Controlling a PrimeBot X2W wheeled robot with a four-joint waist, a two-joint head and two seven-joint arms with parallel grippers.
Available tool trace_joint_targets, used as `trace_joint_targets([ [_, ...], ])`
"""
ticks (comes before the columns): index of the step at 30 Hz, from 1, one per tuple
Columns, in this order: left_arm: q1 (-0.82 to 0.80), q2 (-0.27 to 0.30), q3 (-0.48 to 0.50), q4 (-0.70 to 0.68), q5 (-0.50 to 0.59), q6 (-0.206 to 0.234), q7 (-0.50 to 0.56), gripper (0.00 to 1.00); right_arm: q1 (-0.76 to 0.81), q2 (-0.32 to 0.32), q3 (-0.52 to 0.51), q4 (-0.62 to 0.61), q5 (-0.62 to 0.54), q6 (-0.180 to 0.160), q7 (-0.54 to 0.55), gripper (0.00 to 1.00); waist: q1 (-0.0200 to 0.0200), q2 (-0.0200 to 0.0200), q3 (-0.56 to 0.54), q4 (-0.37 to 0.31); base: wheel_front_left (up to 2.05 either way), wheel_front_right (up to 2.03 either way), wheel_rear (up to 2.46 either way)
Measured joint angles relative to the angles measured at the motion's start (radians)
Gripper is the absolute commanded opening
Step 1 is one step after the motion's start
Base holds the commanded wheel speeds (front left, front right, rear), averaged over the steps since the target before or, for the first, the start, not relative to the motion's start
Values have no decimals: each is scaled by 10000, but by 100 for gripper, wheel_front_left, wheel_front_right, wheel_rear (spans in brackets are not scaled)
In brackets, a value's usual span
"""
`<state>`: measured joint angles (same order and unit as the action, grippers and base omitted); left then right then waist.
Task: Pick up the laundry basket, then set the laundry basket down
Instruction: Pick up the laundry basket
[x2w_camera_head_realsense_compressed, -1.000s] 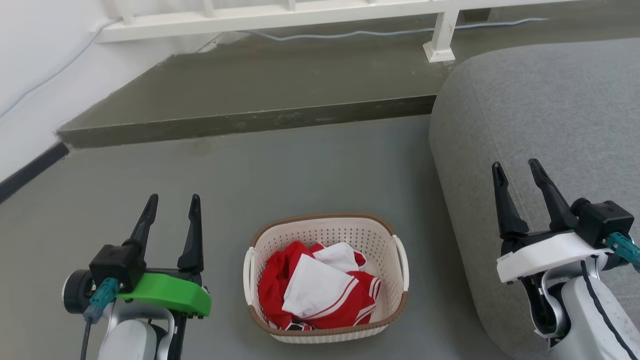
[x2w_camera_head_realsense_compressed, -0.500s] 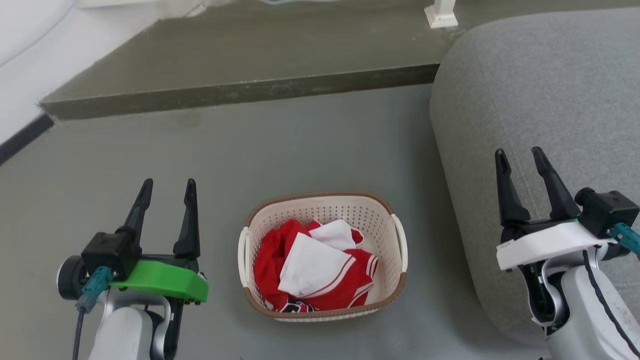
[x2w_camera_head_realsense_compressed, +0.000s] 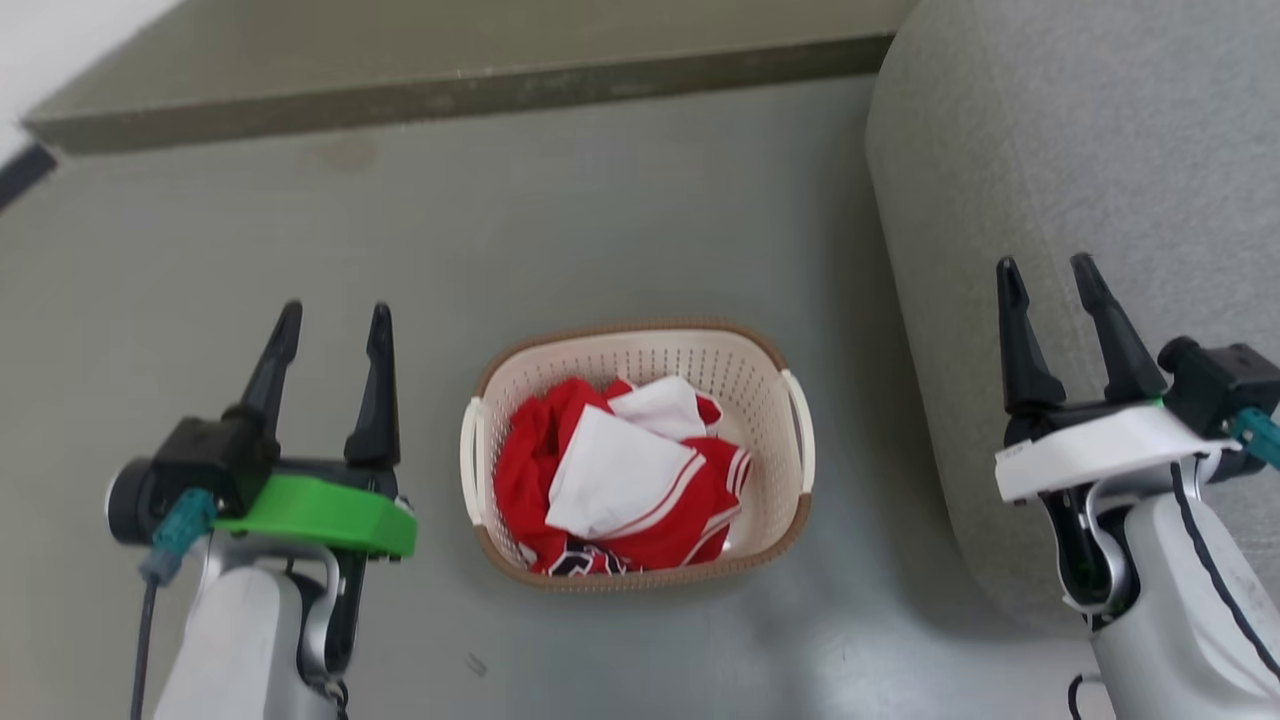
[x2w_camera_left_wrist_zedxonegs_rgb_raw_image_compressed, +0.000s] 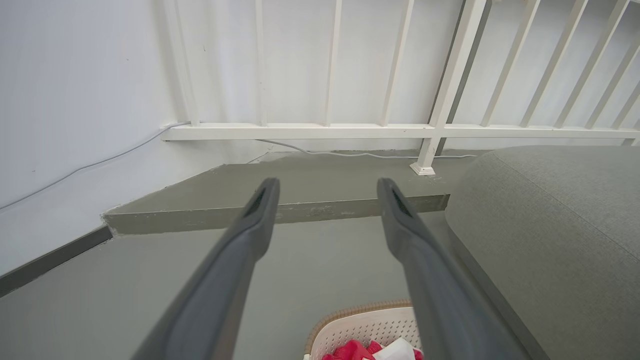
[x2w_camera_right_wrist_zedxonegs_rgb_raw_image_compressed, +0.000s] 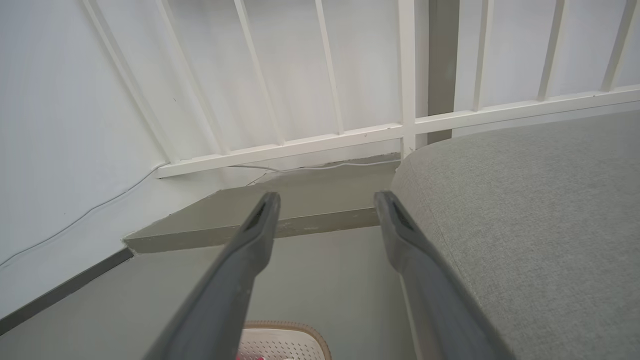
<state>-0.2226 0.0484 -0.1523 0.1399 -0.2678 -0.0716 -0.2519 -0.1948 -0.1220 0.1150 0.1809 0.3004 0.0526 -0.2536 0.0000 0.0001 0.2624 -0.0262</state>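
Basket position: the laundry basket (x2w_camera_head_realsense_compressed: 650, 362) stands on the grey floor (x2w_camera_head_realsense_compressed: 600, 200), between the two arms and apart from both, near the rounded edge of a grey upholstered seat (x2w_camera_head_realsense_compressed: 1050, 130).
Basket contents: a loose heap of red and white clothing (x2w_camera_head_realsense_compressed: 610, 480), crumpled, with a white piece edged in red stripes lying on top; the heap stays below the rim.
Basket form: rounded-rectangular, cream-white plastic, walls pierced with rows of small holes, a brown woven-look band around the rim, one white handle (x2w_camera_head_realsense_compressed: 468, 460) on the side toward the left arm and another (x2w_camera_head_realsense_compressed: 800, 430) on the side toward the seat.
Basket in wrist views: its far rim and some cloth appear at the bottom edge of the left wrist view (x2w_camera_left_wrist_zedxonegs_rgb_raw_image_compressed: 365, 325); a part of the rim appears at the bottom edge of the right wrist view (x2w_camera_right_wrist_zedxonegs_rgb_raw_image_compressed: 280, 342).
Surroundings: smooth, slightly glossy floor; a low olive-grey step (x2w_camera_head_realsense_compressed: 450, 90) beyond it; a white railing (x2w_camera_left_wrist_zedxonegs_rgb_raw_image_compressed: 350, 131) with slim bars against a white wall; coarse-weave fabric on the seat.
Left gripper (x2w_camera_head_realsense_compressed: 335, 312): fingers spread with a clear gap, holding nothing, pointing forward above the floor just left of the basket; a green mount (x2w_camera_head_realsense_compressed: 320, 515) sits at the wrist.
Right gripper (x2w_camera_head_realsense_compressed: 1046, 266): fingers likewise parted and empty, held over the seat's edge, well right of the basket; its mount (x2w_camera_head_realsense_compressed: 1100, 450) is white.
Finger shape: long, dark, tapering to narrow tips.
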Motion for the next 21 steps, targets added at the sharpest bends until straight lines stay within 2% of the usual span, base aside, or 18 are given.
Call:
trace_joint_targets([
  [3, -305, -4, 27, -111, 29, -35, 0, 100, -284, 13, 67, 173, -4, 90, -10, 100, 0, 0, 336, 4, 0, 0, 0],
  [21, -1384, -29, 146, 347, -33, -123, 0, 100, -1739, 35, 282, 1043, -52, 117, -10, 100, 1, 0, 2308, -4, 0, 0, 0],
])
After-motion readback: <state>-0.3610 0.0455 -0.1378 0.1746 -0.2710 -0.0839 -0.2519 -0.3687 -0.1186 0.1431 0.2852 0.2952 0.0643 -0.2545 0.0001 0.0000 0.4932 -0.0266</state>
